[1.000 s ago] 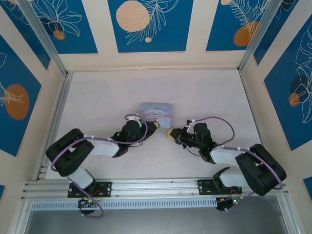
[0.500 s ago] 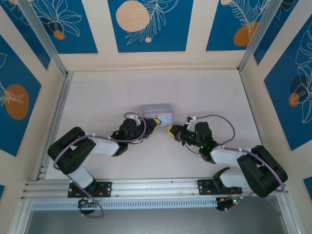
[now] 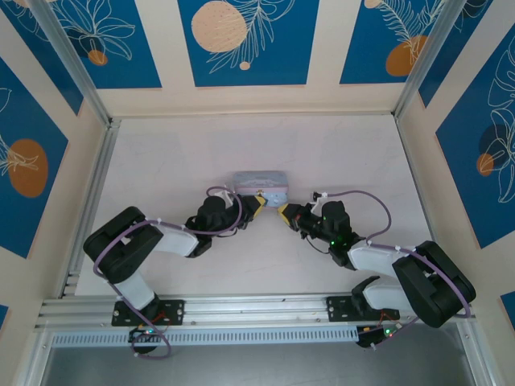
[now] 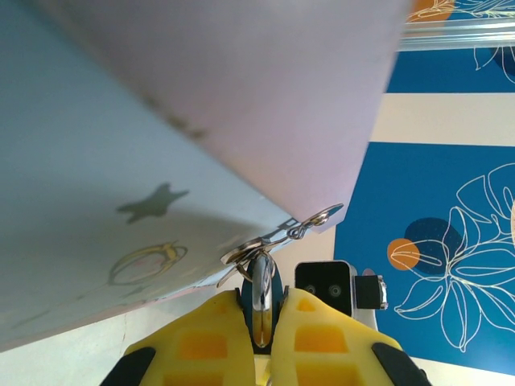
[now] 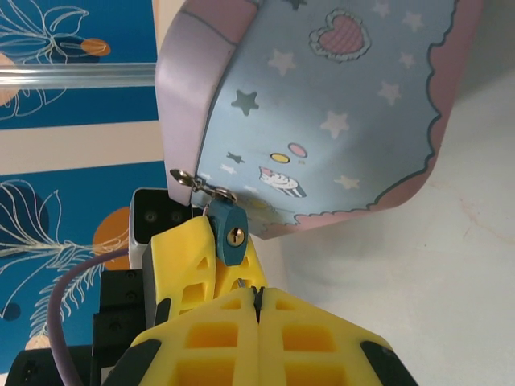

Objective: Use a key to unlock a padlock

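The small teal padlock (image 5: 229, 236) hangs from the latch of the pale blue cartoon tin box (image 5: 322, 121), its brass keyhole facing my right wrist camera. My left gripper (image 4: 261, 301) is shut on the padlock (image 4: 262, 293), yellow pads on both sides of it, the silvery shackle hooked through the box's metal ring. My right gripper (image 5: 257, 293) is shut on the key (image 5: 240, 282); only its thin grey tip pokes out, just below the keyhole and apart from it. In the top view the left gripper (image 3: 257, 204) and right gripper (image 3: 283, 212) nearly meet at the box (image 3: 259, 185).
The box rests mid-table and is tipped up at its near edge. The bare pale table (image 3: 338, 153) spreads around it. Patterned blue walls and metal rails (image 3: 88, 201) enclose the workspace. The left gripper's fingers (image 5: 187, 257) stand right beside my right gripper.
My right gripper has crept up and slightly right, close to the padlock. The left gripper has shifted slightly with the padlock, and the box has tipped.
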Controlling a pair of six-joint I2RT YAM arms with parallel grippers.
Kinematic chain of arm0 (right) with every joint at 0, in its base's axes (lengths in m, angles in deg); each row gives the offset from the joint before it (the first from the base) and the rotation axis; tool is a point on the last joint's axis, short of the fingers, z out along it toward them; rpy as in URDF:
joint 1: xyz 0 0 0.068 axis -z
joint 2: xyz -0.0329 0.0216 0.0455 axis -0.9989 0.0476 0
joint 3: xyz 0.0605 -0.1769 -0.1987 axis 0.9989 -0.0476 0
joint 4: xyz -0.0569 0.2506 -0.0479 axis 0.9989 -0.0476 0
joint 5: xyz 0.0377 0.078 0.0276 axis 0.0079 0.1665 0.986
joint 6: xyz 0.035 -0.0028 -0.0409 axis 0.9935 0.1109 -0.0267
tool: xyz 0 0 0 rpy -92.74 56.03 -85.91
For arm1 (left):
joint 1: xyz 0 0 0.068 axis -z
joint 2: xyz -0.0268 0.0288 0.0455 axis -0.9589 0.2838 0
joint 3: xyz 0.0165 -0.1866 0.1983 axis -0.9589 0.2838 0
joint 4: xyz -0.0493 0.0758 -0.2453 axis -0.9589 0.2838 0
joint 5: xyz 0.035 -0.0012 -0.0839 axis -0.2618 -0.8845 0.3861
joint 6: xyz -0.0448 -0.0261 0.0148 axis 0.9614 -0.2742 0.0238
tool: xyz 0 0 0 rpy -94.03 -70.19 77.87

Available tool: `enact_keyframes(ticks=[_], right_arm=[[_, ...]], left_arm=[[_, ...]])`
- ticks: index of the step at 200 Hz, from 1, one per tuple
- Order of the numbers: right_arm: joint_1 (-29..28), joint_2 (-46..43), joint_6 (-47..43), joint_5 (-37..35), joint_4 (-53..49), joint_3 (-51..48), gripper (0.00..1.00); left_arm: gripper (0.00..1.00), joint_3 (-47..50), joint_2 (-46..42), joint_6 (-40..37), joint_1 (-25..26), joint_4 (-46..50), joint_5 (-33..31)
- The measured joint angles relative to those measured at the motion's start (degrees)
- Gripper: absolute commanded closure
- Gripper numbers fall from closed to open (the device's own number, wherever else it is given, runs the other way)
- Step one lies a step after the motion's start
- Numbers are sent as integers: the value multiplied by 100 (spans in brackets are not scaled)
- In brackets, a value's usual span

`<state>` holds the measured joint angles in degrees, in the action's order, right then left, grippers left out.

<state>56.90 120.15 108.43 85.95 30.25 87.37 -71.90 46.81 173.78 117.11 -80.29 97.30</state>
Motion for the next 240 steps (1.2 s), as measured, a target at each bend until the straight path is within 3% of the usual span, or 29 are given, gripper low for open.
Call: enact_keyframes(ticks=[121,240], right_arm=[[-317,146,400,-632,-168,297,100],[-450,492,505,-804,-122,308,100]], left_arm=[[100,0,-7,22,0,2,-4],[100,0,-9,20,0,2,-7]])
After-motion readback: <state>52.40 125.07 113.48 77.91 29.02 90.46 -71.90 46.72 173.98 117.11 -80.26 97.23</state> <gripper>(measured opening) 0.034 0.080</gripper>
